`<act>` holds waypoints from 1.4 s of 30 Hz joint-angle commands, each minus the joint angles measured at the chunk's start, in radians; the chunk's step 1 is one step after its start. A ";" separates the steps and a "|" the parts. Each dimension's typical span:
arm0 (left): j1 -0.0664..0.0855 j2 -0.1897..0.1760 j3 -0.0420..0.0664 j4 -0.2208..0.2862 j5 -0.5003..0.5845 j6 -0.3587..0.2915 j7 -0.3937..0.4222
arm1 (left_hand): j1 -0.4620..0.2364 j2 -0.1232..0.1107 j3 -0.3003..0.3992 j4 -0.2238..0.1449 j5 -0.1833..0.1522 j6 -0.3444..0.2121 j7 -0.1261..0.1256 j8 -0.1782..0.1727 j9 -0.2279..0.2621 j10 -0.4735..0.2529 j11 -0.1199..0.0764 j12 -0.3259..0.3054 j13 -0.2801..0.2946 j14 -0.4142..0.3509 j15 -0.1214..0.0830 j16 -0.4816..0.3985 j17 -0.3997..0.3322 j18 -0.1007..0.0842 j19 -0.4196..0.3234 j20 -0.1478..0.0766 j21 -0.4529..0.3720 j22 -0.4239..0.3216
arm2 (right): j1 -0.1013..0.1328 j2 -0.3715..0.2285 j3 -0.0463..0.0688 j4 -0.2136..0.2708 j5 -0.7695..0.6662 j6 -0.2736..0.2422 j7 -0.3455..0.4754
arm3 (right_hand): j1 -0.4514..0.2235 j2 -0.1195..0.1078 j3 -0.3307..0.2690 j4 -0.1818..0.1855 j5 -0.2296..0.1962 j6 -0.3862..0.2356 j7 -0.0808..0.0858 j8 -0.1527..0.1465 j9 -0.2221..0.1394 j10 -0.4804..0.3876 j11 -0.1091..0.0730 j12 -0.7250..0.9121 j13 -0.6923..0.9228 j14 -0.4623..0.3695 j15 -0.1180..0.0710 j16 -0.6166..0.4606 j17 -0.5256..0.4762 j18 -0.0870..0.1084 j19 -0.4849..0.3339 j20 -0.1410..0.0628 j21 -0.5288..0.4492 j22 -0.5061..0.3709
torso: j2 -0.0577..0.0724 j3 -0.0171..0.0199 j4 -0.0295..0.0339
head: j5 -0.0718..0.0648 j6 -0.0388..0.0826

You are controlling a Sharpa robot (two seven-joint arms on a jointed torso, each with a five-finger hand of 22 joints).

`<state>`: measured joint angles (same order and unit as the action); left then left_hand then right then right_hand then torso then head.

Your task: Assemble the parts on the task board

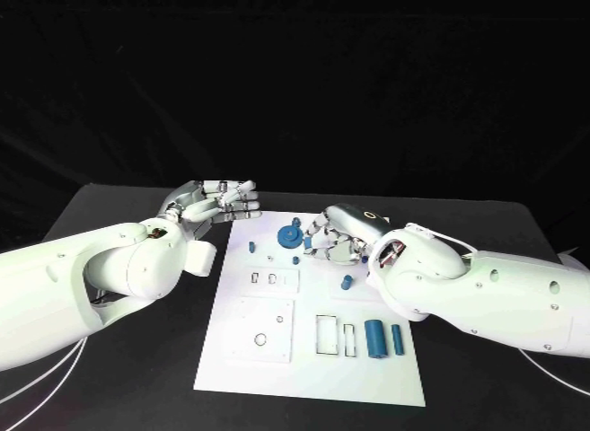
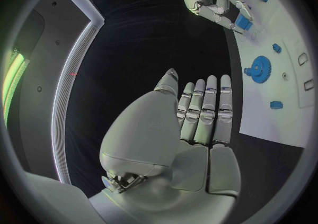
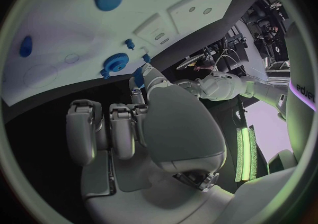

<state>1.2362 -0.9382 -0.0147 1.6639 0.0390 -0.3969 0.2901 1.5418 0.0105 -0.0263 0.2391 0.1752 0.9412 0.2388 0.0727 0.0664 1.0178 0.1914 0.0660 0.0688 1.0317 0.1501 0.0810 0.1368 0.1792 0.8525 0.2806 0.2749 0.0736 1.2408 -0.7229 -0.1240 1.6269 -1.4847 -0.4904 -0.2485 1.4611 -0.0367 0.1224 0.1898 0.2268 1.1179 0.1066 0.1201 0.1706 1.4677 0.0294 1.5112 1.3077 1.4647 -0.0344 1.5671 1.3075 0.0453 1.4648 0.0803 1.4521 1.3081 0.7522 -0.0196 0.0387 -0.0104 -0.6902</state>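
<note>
Pinching a small blue part [image 2: 243,21] in the fingertips of the right hand [image 1: 338,232], with the rest of the fingers curled inward. Hovering with it over the far end of the task board [image 1: 243,377], palm side down. The pinched part hangs well clear of the board.

Just beside that hand, toward the other arm: a blue gear [image 1: 288,237], lying flat on the board, apart from the fingertips. Nearer the robot than the hand, close under its wrist: a small blue peg [image 1: 347,282]. Well behind the hand, at the near end of the board: two blue cylinders [image 1: 374,338] side by side, beside a rectangular recess.

Holding nothing in the left hand [image 1: 224,199] — fingers straight, laid close together, palm flat. Raised off the far corner of the board, over the black table [image 1: 502,224]. No contact with any part; gear and pinched part both lie beyond its fingertips — well apart from them, toward the right hand.
</note>
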 commanded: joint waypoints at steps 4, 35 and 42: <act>0.001 0.003 0.001 0.000 0.001 0.015 0.008 | 0.012 0.000 0.004 -0.001 0.001 -0.009 0.002 -0.005 0.000 -0.008 -0.001 -0.001 -0.001 -0.008 0.002 -0.004 0.002 0.004 -0.006 -0.002 -0.007 -0.001 | -0.032 0.061 -0.005 -0.018 -0.126 0.012 -0.047 | -0.008 0.005 0.004 0.000 -0.005 0.018 -0.009 0.007 0.006 0.051 -0.007 0.001 0.194 0.106 -0.007 0.004 0.263 -0.008 0.011 -0.009 -0.005 0.148 | 0.002 0.0029 -0.0013 | 0.013 -0.008; 0.001 0.003 0.001 0.005 -0.001 0.015 0.003 | 0.013 -0.002 0.004 -0.002 -0.001 -0.009 0.003 -0.005 0.000 -0.008 -0.001 -0.001 0.000 -0.009 0.002 -0.006 0.002 0.004 -0.008 -0.001 -0.008 -0.002 | -0.083 0.165 -0.015 -0.064 -0.173 0.111 -0.088 | -0.018 -0.004 0.001 0.001 -0.010 0.013 -0.007 0.005 0.006 0.049 -0.007 0.000 0.193 0.106 -0.007 0.004 0.263 -0.007 0.008 -0.010 -0.008 0.146 | 0.002 0.0006 -0.0004 | 0.025 -0.022; 0.001 0.002 0.001 0.006 -0.001 0.016 0.003 | 0.013 -0.002 0.004 -0.002 -0.001 -0.009 0.003 -0.005 0.000 -0.008 -0.001 -0.001 0.000 -0.009 0.002 -0.006 0.002 0.004 -0.008 -0.001 -0.008 -0.002 | -0.084 0.167 -0.015 -0.073 -0.178 0.128 -0.096 | -0.022 -0.006 0.000 0.002 -0.012 0.011 -0.006 0.004 0.006 0.049 -0.006 0.000 0.193 0.106 -0.006 0.004 0.263 -0.007 0.008 -0.010 -0.008 0.146 | 0.001 0.0004 0.0003 | 0.022 -0.023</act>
<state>1.2362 -0.9365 -0.0147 1.6668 0.0386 -0.3969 0.2891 1.5458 0.0066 -0.0259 0.2386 0.1752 0.9412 0.2388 0.0727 0.0664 1.0178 0.1914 0.0660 0.0688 1.0283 0.1536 0.0810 0.1371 0.1792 0.8525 0.2805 0.2708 0.0729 1.1580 -0.5574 -0.1387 1.5556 -1.6418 -0.3957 -0.3319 1.4500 -0.0477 0.1214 0.1894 0.2203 1.1201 0.1087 0.1239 0.1748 1.4677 0.0296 1.5102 1.3074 1.4647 -0.0343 1.5670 1.3081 0.0453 1.4683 0.0768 1.4485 1.3076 0.7533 -0.0190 0.0391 0.0126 -0.7135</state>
